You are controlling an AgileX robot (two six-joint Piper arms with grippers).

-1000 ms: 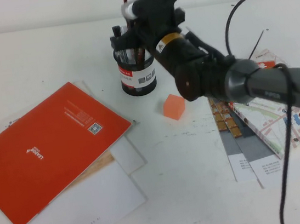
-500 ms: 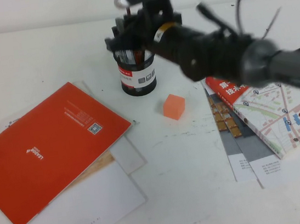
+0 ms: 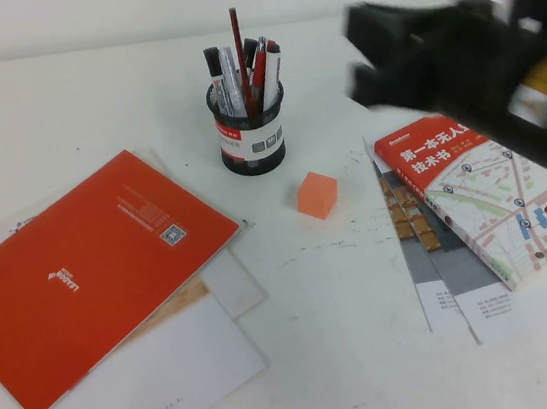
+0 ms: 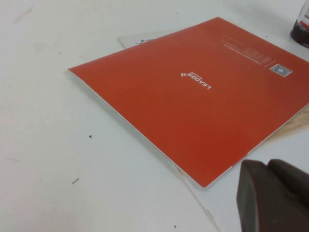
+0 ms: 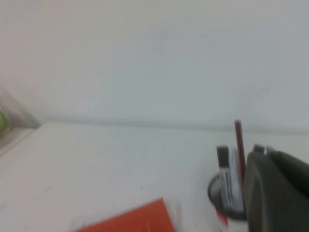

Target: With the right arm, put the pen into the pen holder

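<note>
Standing upright in the pen holder (image 3: 250,129) is the pen (image 3: 238,48) | right tool (image 3: 385,54) blurred, well apart at 3 o'clock, nothing held, finger state unclear | left tool (image 4: 273,195) short of the orange booklet's (image 4: 203,96) edge, state unclear

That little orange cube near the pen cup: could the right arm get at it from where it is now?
Probably yes. The small orange cube sits alone on bare white table, nothing touching it. The right gripper hangs above and to its right, past the black mesh pen holder. The left gripper stays by the red booklet.
</note>
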